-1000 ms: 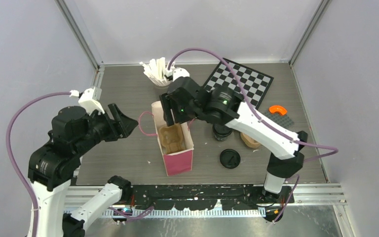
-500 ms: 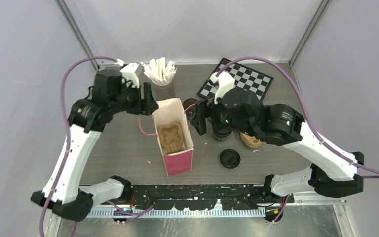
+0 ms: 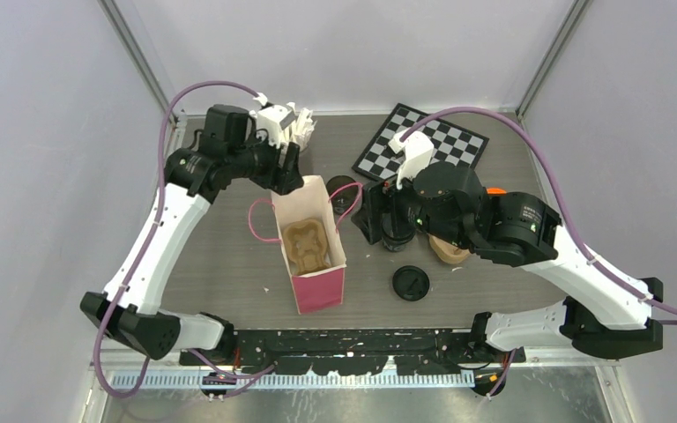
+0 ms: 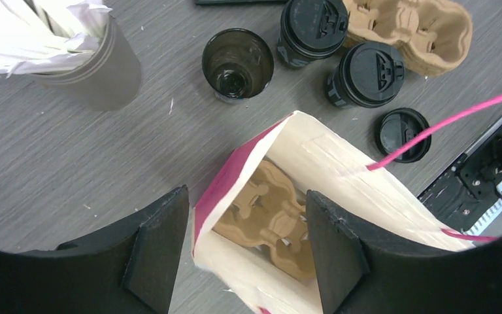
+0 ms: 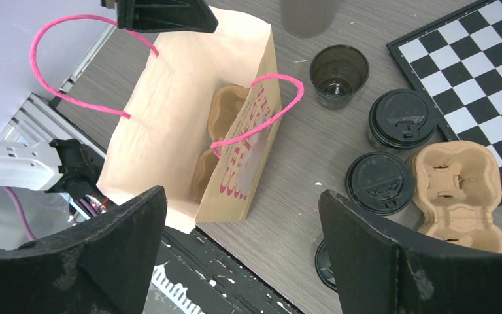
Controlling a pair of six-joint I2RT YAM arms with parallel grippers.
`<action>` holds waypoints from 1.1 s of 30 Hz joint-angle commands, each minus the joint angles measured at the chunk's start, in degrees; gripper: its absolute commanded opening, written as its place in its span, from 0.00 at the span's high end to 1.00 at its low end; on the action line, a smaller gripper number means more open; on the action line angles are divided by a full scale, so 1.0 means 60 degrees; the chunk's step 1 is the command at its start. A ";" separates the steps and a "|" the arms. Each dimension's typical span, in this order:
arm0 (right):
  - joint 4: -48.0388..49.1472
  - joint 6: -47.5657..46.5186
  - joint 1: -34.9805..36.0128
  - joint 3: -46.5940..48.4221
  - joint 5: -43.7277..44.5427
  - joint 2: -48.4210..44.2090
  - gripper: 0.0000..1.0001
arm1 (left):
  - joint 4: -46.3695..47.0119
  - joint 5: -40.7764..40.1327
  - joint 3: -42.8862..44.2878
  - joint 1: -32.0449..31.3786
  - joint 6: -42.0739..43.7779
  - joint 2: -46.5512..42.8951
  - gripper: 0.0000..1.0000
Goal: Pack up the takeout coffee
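Note:
Two lidded black cups (image 5: 402, 118) (image 5: 379, 182) stand right of the pink paper bag (image 5: 170, 111); they also show in the left wrist view (image 4: 314, 26) (image 4: 366, 74). A lidless black cup (image 4: 237, 63) stands behind them, and a loose lid (image 3: 411, 283) lies near the front. A brown carrier (image 4: 271, 219) lies inside the bag. My left gripper (image 4: 245, 242) is open over the bag's far end (image 3: 304, 189). My right gripper (image 5: 242, 196) is open and empty, high above the cups and the bag's right side; in the top view my right arm hides most of the lidded cups.
A second brown carrier (image 5: 461, 196) lies right of the cups. A grey cup of white stirrers (image 4: 98, 65) stands behind the bag by my left wrist. A chessboard (image 3: 432, 145) and an orange piece (image 3: 496, 196) are at the back right.
My left arm swung from the left side to the bag's far end. My right gripper pulled back from over the bag to above the cups.

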 commanded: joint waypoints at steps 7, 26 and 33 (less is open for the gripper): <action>0.0116 -0.0750 0.0054 0.0367 0.0681 -0.0161 0.07 | 0.0456 0.0296 -0.0164 0.0033 0.0987 0.0420 0.47; -0.0813 0.0958 0.0032 0.0504 0.1637 0.0364 0.00 | 0.0200 -0.0331 -0.1420 0.0026 -0.2106 -0.1758 1.00; -0.1196 0.0986 0.0020 0.0891 0.1166 0.0705 0.00 | 0.0669 -0.0575 -0.1517 0.0026 -0.1760 -0.2389 0.74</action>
